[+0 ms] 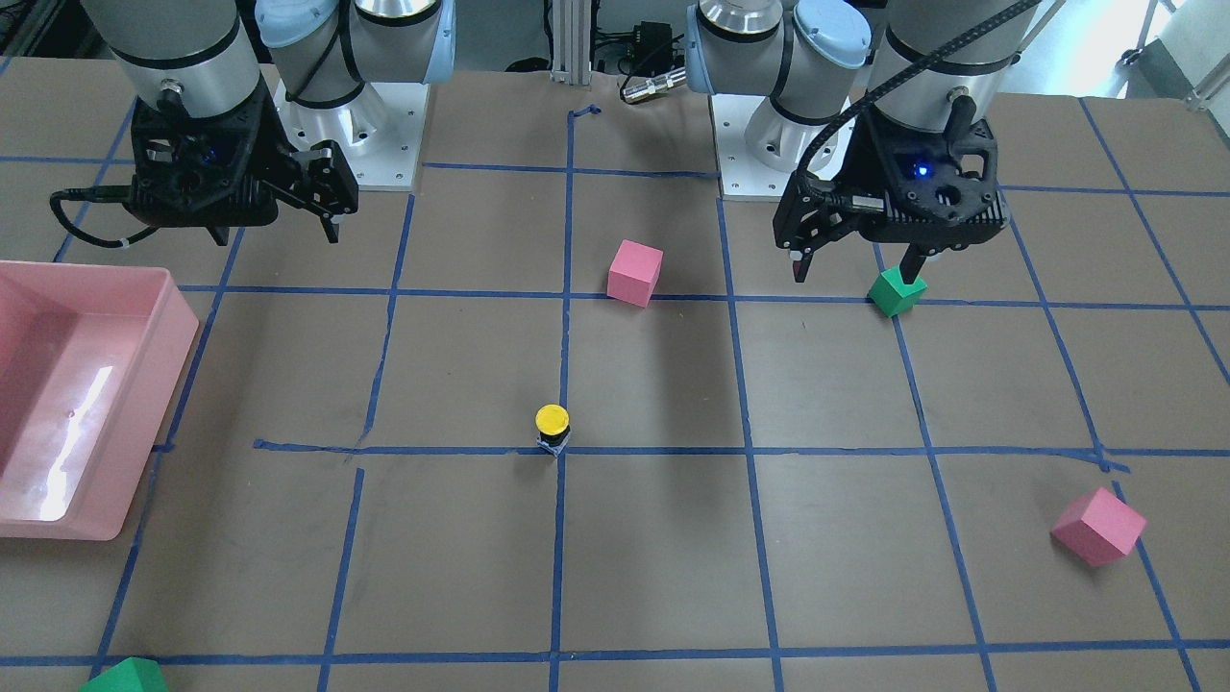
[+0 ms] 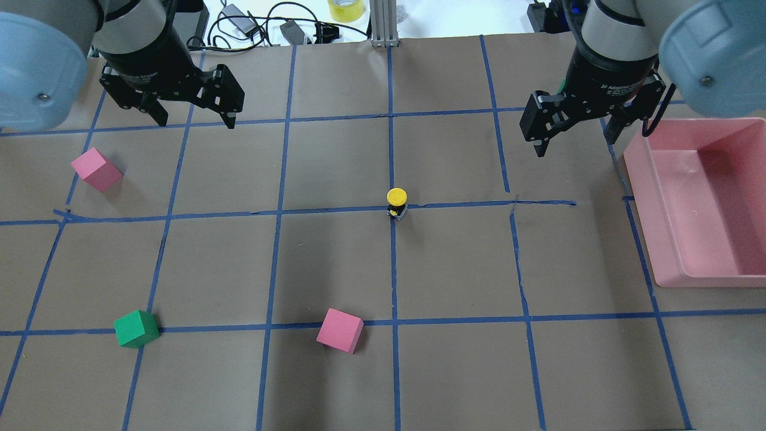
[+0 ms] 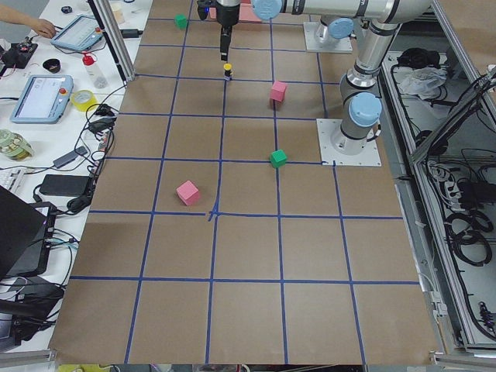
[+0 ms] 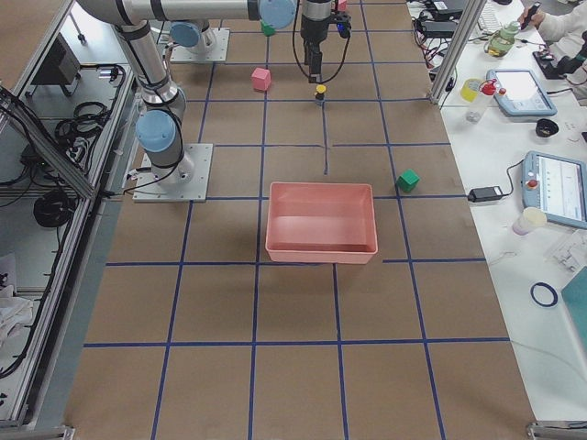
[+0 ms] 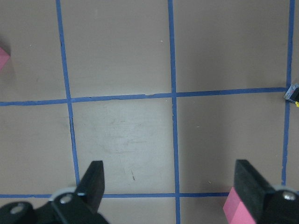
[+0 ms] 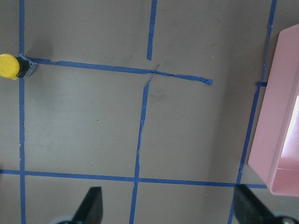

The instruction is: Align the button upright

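Looking basically done, with the button (image 2: 396, 202) standing cap-up on a tape crossing in the middle of the table (image 2: 455, 269) and the left gripper (image 2: 196, 120) and right gripper (image 2: 574, 143) both hanging wide open, empty, well apart from it.

The table (image 2: 335, 263) is viewed steeply from behind and across, distantly from both ends. 2 wrist cameras are aimed down closely; the button (image 2: 396, 203) is shared, seemingly clipped in the left one.

One button (image 1: 553, 428); two pink cubes (image 1: 635, 273); two green cubes (image 1: 896, 291); one pink bin (image 1: 159, 384). Two grippers: left gripper (image 2: 196, 124), right gripper (image 2: 574, 146).
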